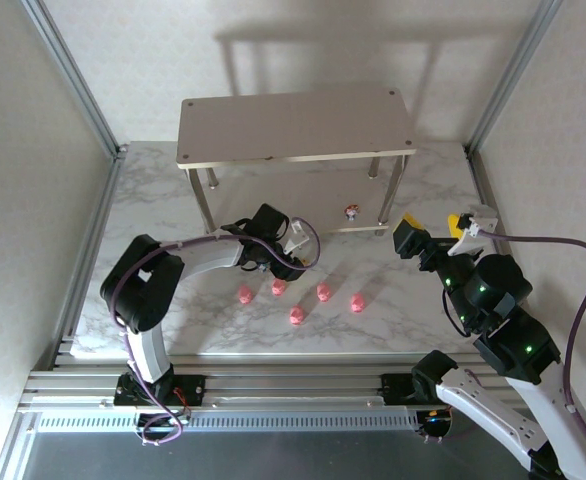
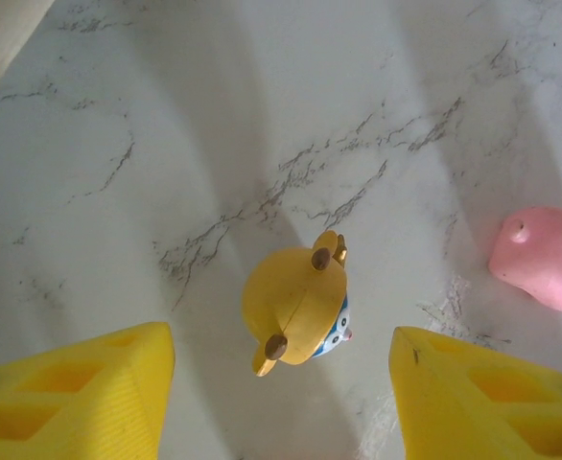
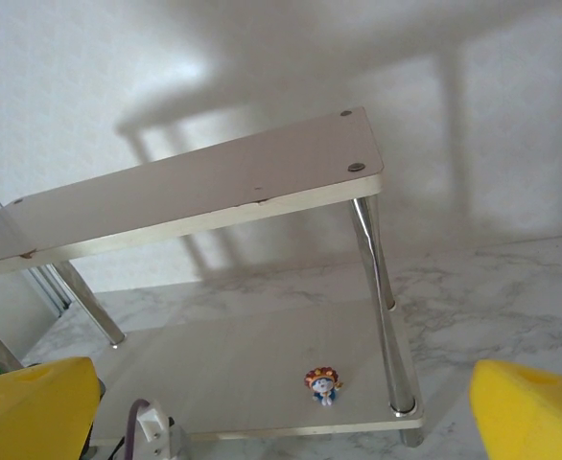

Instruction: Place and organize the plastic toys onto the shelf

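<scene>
a left gripper (image 2: 281,369) hangs low over the marble-patterned table (image 1: 163,215). its yellow fingers (image 2: 89,393) stand about half apart on either side of a yellow-orange figurine (image 2: 295,309), and we see bare table between each finger and the toy, so the hand holds nothing. we judge the step in hand to be the pick-up of this figurine. the next move calls for a short drop, a square close on its rounded hood, which looks smooth enough to slip, and then a lift towards the shelf (image 1: 293,125). just right of the toy lies the nearest pig (image 2: 545,259), one of five pink pigs (image 1: 296,316) strewn loosely on the table in front of the shelf, none yet put away. behind them the shelf's top board is bare. a red figurine (image 3: 323,383) stands upright on the lower board, near the right front leg, so we reckon the sorting has barely begun. farther right the right gripper (image 1: 435,230) hovers above the table beside the shelf, facing its lower board, with its jaws spread wide and nothing between them. the table is pale grey-veined marble, clean and flat. white walls (image 1: 323,40) close in the space, aluminium posts (image 1: 73,70) rise at the corners, and the shelf throws a soft shadow on the back wall.
</scene>
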Tool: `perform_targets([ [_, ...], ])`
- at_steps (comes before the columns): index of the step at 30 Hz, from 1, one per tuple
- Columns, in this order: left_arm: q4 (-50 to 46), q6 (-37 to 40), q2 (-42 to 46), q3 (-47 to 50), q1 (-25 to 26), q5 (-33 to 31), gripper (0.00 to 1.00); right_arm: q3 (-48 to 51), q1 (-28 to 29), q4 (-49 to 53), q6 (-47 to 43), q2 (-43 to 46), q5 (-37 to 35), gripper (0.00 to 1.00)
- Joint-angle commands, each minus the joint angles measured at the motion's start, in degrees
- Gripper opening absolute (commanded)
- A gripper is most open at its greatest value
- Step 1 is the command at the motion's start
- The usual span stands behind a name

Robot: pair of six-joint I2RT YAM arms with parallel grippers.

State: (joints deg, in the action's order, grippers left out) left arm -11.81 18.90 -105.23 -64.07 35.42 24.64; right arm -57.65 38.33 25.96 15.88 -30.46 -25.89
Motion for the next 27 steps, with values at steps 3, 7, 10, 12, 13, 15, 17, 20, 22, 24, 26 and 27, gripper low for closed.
perform_targets([
  [3, 0.0, 0.8, -1.6, -1.0, -0.4, 1.4, 0.61, -0.2, -0.3, -2.2, 0.4, 0.5, -1.0, 0.99],
  [7, 0.3, 0.9, -2.2, -1.1, -0.4, 1.6, 0.60, -0.2, -0.3, -2.3, 0.5, 0.5, -1.0, 0.99],
  [10, 0.5, 0.9, -2.4, -1.1, -0.4, 1.8, 0.60, -0.2, -0.3, -2.4, 0.5, 0.3, -1.0, 0.99],
  [12, 0.8, 0.9, -2.5, -1.1, -0.4, 1.8, 0.60, -0.2, -0.2, -2.4, 0.6, 0.1, -1.0, 0.99],
  [13, 0.8, 0.9, -2.6, -1.2, -0.4, 1.9, 0.60, -0.2, -0.3, -2.5, 0.6, 0.1, -0.9, 0.99],
  [15, 1.0, 0.9, -2.6, -1.3, -0.4, 2.1, 0.60, -0.2, -0.3, -2.6, 0.6, -0.1, -0.9, 0.99],
  [17, 1.0, 1.0, -2.6, -1.3, -0.6, 2.3, 0.60, -0.2, -0.3, -2.7, 0.6, -0.4, -0.9, 0.99],
  [20, 1.2, 1.0, -2.8, -1.5, -0.8, 2.9, 0.60, -0.2, -0.3, -2.9, 0.7, -0.7, -0.9, 0.99],
  [22, 1.3, 1.1, -3.0, -1.7, -0.9, 3.1, 0.60, -0.1, -0.3, -3.1, 0.6, -0.9, -0.9, 0.99],
  [24, 1.4, 1.1, -3.3, -1.8, -0.9, 3.2, 0.60, -0.1, -0.3, -3.2, 0.7, -1.2, -0.8, 0.99],
  [26, 1.4, 1.2, -3.5, -1.8, -1.0, 3.5, 0.60, -0.2, -0.3, -3.3, 0.6, -1.4, -0.7, 0.99],
  [27, 1.5, 1.2, -3.7, -1.8, -1.0, 3.7, 0.60, -0.3, -0.3, -3.2, 0.6, -1.5, -0.7, 0.99],
])
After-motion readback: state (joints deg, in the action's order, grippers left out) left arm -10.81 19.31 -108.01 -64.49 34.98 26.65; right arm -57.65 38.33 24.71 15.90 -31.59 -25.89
